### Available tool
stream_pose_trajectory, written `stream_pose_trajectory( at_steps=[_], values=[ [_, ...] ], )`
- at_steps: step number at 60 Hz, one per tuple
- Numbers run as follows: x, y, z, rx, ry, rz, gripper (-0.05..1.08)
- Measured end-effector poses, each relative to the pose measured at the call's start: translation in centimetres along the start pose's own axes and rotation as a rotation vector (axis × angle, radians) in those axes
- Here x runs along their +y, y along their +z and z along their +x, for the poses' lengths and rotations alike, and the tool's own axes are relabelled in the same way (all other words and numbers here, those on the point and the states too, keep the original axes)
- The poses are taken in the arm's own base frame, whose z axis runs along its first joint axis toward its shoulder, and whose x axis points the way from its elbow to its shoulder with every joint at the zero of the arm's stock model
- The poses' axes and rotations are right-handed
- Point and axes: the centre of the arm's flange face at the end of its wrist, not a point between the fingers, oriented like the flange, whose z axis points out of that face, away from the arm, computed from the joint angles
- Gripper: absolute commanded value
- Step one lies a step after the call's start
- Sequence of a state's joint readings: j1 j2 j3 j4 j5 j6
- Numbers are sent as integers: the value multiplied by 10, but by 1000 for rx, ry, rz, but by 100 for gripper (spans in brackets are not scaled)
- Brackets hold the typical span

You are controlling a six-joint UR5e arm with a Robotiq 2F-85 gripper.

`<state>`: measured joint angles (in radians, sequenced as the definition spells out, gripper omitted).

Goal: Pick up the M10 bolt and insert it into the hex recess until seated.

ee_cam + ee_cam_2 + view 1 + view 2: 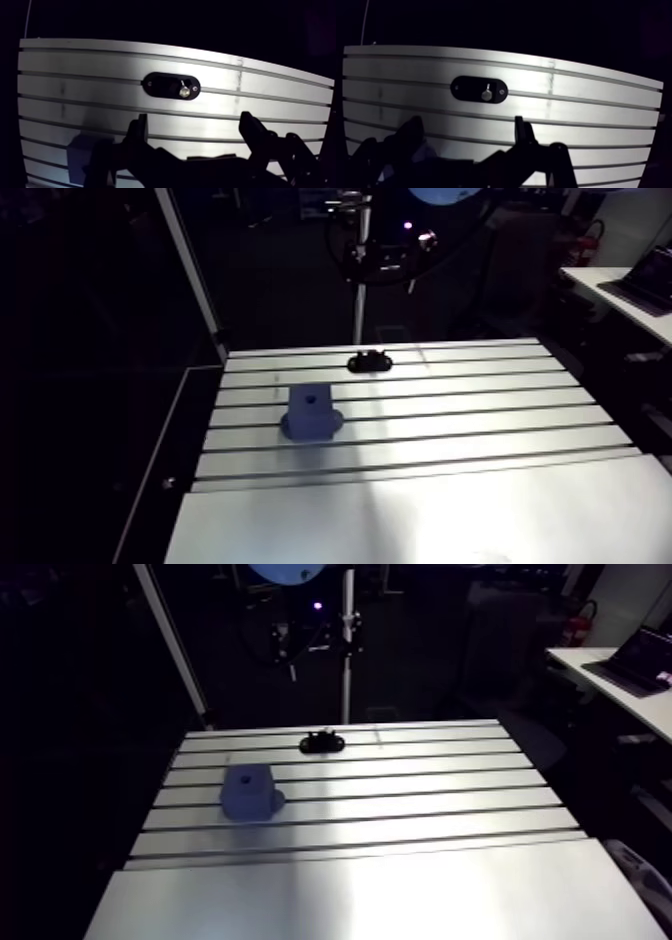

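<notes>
Wrist view: gripper [195,120] being held spread, empty; M10 bolt [184,91] being presented in black holder [160,84] at gripper's 12 o'clock for grasping. Arm view: blue block [311,413] being kept apart, at holder's 7 o'clock.

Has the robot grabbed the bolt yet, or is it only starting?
Only starting. Nothing looks done: the bolt stands in its black holder on the table. The gripper is open and empty, with the holder ahead of it. Left to do: grab the bolt, carry it to the blue block and push it in.

Bolt [184,91] on holder [158,84] near table's [480,488] far edge, block [311,412] nearer, leftward
</notes>
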<state>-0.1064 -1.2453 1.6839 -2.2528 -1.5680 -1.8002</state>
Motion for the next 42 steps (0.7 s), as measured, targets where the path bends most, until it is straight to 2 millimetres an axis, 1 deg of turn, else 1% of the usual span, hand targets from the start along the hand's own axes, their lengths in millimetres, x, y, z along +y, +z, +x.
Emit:
stream_pose_trajectory(
  at_steps=[1, 4, 7, 15, 16, 27, 31, 42],
  values=[
    [1, 2, 0, 0, 1, 0, 10],
    [3, 9, 0, 0, 3, 0, 13],
    [5, 15, 0, 0, 5, 0, 19],
    [8, 29, 1, 1, 9, 0, 21],
    [8, 31, 1, 0, 9, 1, 24],
    [10, 52, -1, -13, 14, 10, 32],
    [11, 60, -1, -20, 18, 14, 38],
    [13, 75, -3, -37, 28, 22, 40]
  ],
)
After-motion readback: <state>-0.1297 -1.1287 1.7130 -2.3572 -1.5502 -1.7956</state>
